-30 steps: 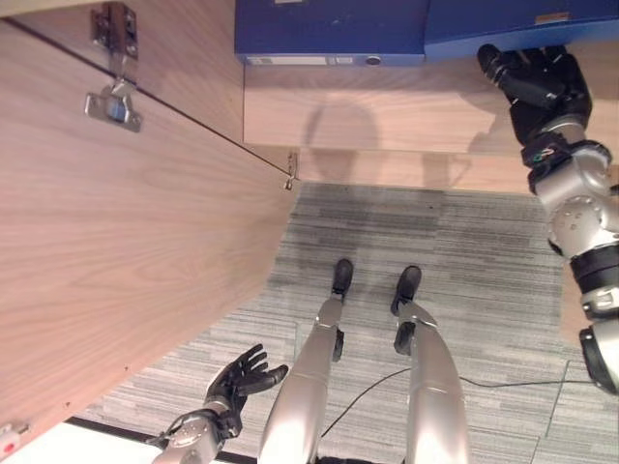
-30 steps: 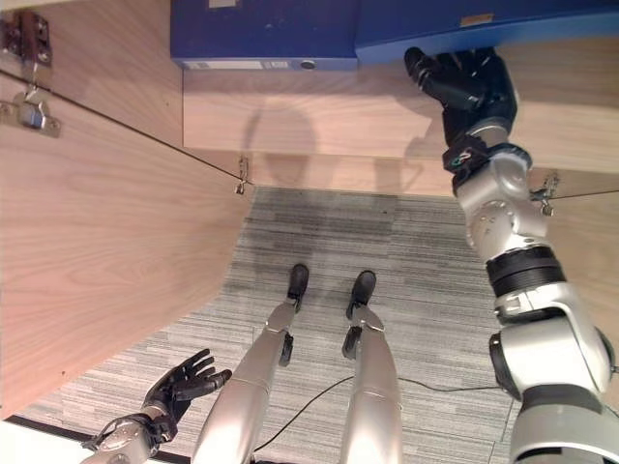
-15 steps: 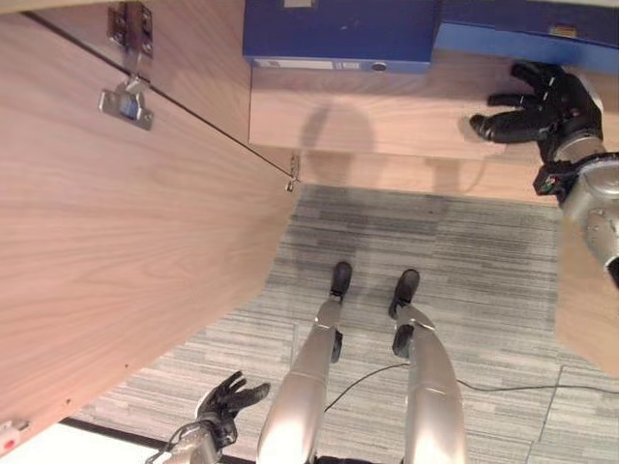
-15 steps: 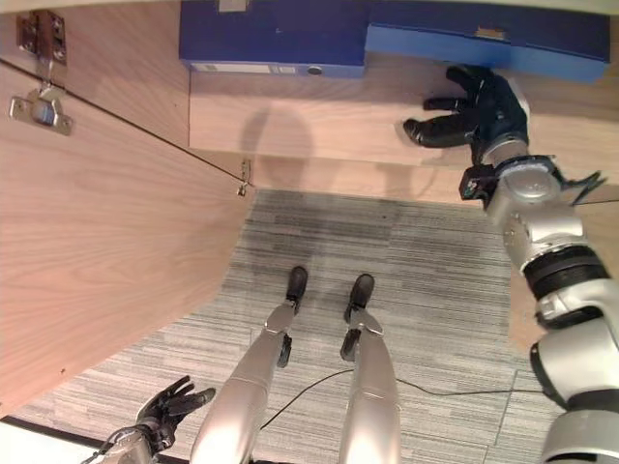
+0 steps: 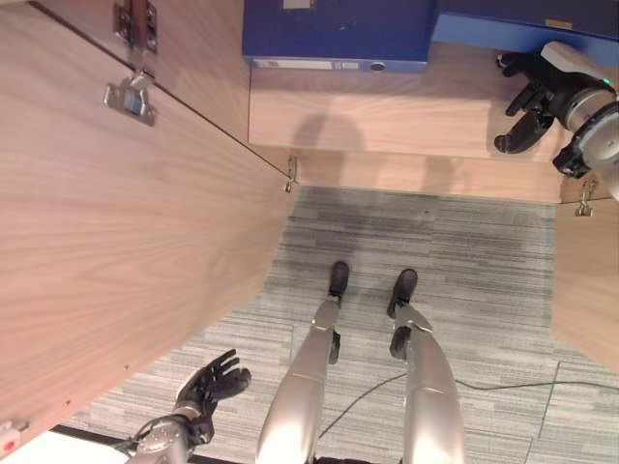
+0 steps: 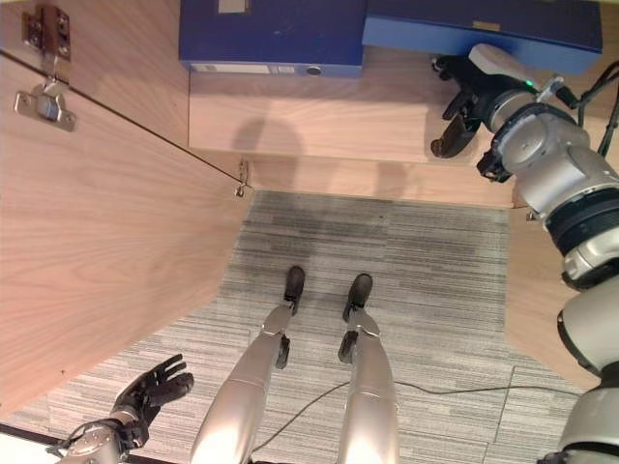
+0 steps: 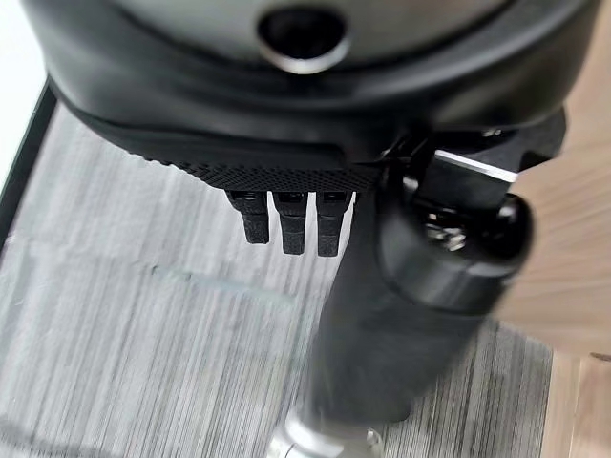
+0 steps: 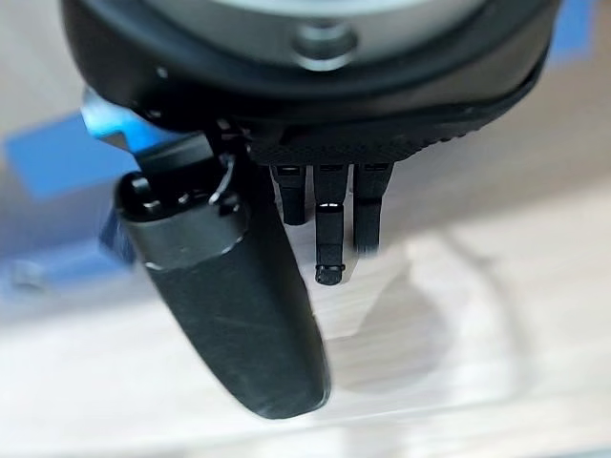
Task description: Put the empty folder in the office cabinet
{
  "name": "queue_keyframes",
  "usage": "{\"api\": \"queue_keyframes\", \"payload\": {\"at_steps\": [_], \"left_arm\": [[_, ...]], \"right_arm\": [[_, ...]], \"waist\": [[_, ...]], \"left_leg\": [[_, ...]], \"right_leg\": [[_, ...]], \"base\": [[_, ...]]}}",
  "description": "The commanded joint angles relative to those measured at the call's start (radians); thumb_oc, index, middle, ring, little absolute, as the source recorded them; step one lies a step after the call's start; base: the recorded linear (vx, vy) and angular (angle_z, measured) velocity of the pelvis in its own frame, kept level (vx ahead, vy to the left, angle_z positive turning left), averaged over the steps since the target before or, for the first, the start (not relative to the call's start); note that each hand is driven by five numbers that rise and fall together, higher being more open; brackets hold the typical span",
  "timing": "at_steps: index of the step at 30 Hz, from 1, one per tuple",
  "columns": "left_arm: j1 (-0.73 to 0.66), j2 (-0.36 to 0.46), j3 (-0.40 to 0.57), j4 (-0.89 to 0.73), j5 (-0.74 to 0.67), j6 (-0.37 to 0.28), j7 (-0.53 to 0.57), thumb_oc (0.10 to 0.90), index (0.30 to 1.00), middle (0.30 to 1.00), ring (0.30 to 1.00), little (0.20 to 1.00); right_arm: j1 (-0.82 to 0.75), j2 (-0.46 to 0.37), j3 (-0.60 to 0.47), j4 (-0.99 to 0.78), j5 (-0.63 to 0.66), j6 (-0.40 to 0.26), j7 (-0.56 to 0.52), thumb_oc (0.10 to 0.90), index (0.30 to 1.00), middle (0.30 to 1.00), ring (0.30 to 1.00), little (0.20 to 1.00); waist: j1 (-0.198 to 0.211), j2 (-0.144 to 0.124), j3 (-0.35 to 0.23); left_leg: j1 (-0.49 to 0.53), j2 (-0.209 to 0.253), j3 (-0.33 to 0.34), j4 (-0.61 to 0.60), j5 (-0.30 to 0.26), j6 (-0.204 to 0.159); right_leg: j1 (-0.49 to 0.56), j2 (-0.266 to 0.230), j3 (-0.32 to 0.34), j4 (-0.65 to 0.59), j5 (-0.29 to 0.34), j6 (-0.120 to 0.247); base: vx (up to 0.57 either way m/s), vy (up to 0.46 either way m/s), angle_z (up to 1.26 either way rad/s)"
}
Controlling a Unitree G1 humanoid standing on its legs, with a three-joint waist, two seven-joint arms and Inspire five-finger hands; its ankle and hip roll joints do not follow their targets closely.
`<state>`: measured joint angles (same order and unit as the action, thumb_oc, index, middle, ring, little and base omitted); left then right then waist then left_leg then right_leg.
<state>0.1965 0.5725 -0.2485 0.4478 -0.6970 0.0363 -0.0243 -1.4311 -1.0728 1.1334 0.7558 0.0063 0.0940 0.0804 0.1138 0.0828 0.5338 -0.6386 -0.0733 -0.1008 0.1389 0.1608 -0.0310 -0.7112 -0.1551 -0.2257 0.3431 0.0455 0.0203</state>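
The right hand [image 6: 471, 89], fingers relaxed and holding nothing, is hovering just below the blue folder [image 6: 484, 27] lying beside a white-labelled binder [image 6: 273, 34], print unreadable.

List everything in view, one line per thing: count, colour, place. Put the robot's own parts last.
Folders: two, blue, lying side by side on the cabinet shelf; the left folder is darker, the right folder lighter.
Cabinet shelf: one, light wood, under the folders.
Cabinet doors: two, light wood, swung open on the robot's left and right.
Hinges: two on the left door, silver metal, an upper hinge and a lower hinge.
Carpet: grey striped, on the floor below the shelf.
Left hand: dark, fingers spread, low over the carpet.
Right hand: dark, open, at the shelf just below the right folder.
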Motion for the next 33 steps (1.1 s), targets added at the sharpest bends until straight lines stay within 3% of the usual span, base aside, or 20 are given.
{"api": "queue_keyframes", "payload": {"at_steps": [1,7,10,12,15,16,17,24,28,33], "left_arm": [[0.143,0.033,0.012,-0.034,0.032,-0.008,-0.019,0.800,0.900,0.900,0.900,0.900],[0.073,-0.002,-0.001,0.015,0.053,0.004,-0.018,0.800,0.900,0.900,0.900,0.900],[0.045,-0.038,-0.013,0.063,0.047,-0.001,-0.009,0.800,0.900,0.900,0.900,0.900],[0.032,-0.062,-0.020,0.087,0.053,-0.002,-0.002,0.800,0.900,0.900,0.900,0.900],[0.040,-0.074,-0.018,0.094,0.060,-0.002,0.000,0.800,0.900,0.900,0.900,0.900],[0.064,-0.086,0.007,0.212,0.109,-0.014,-0.026,0.800,0.900,0.900,0.900,0.900],[0.042,-0.105,0.010,0.219,0.098,0.024,-0.006,0.800,0.900,0.900,0.900,0.900],[-0.053,-0.132,0.016,0.235,0.075,0.000,0.008,0.800,0.900,0.900,0.900,0.900],[-0.094,-0.165,0.007,0.255,0.076,-0.004,0.028,0.800,0.900,0.900,0.900,0.900],[-0.124,-0.199,0.001,0.299,0.093,0.005,0.045,0.800,0.900,0.900,0.900,0.900]], "right_arm": [[0.099,-0.033,0.147,0.000,-0.200,0.058,0.155,0.800,0.900,0.900,0.900,0.900],[0.194,0.012,0.153,-0.108,-0.261,0.058,0.263,0.800,0.900,0.900,0.900,0.900],[0.221,0.071,0.141,-0.028,-0.297,0.062,0.261,0.800,0.900,0.900,0.900,0.900],[0.232,0.106,0.108,0.047,-0.315,0.069,0.247,0.800,0.900,0.900,0.900,0.900],[0.239,0.114,0.098,0.068,-0.326,0.071,0.249,0.800,0.900,0.900,0.900,0.900],[0.277,0.121,0.065,0.114,-0.320,0.057,0.221,0.800,0.900,0.900,0.900,0.900],[0.278,0.130,0.056,0.100,-0.335,0.062,0.240,0.800,0.900,0.900,0.900,0.900],[0.343,0.089,0.063,-0.123,-0.331,0.053,0.294,0.800,0.900,0.900,0.900,0.900],[0.357,0.109,0.107,-0.204,-0.447,0.031,0.304,0.800,0.900,0.900,0.900,0.900],[0.462,0.140,0.083,-0.287,-0.525,0.029,0.348,0.800,0.900,0.900,0.900,0.900]], "waist": [[0.015,0.012,-0.014],[0.019,0.015,-0.014],[0.028,0.019,-0.014],[0.035,0.023,-0.014],[0.041,0.027,-0.014],[0.045,0.029,-0.014],[0.049,0.027,-0.014],[0.031,0.015,-0.014],[0.023,0.004,-0.014],[0.012,-0.016,-0.014]], "left_leg": [[-0.008,0.007,0.054,0.054,-0.148,-0.030],[0.002,0.008,0.060,0.036,-0.140,-0.028],[0.008,0.006,0.059,0.028,-0.136,-0.026],[-0.013,0.000,0.064,0.020,-0.104,-0.020],[0.007,0.003,0.063,0.013,-0.125,-0.023],[0.007,0.003,0.062,0.012,-0.122,-0.023],[0.005,0.002,0.064,0.012,-0.120,-0.022],[-0.014,0.002,0.075,0.008,-0.097,-0.018],[-0.009,0.004,0.078,0.009,-0.103,-0.020],[0.012,0.002,0.087,0.030,-0.123,-0.019]], "right_leg": [[0.071,0.018,-0.005,-0.092,-0.068,0.068],[0.080,0.018,-0.002,-0.113,-0.059,0.070],[0.086,0.019,0.000,-0.124,-0.055,0.071],[0.069,0.016,-0.004,-0.139,-0.023,0.067],[0.081,0.020,0.003,-0.136,-0.044,0.073],[0.081,0.020,0.002,-0.135,-0.045,0.072],[0.080,0.020,0.002,-0.136,-0.045,0.073],[0.064,0.015,-0.001,-0.146,-0.020,0.066],[0.073,0.016,0.001,-0.150,-0.023,0.066],[0.097,0.015,0.006,-0.141,-0.028,0.065]], "base": [[0.00,0.000,0.00],[-0.01,-0.001,-0.02],[-0.04,0.016,-0.06],[-0.06,0.021,-0.05],[0.04,-0.008,-0.02],[-0.01,-0.005,0.04],[0.00,0.000,0.00],[-0.02,0.019,0.01],[0.00,0.001,-0.03],[0.01,0.003,-0.04]]}}
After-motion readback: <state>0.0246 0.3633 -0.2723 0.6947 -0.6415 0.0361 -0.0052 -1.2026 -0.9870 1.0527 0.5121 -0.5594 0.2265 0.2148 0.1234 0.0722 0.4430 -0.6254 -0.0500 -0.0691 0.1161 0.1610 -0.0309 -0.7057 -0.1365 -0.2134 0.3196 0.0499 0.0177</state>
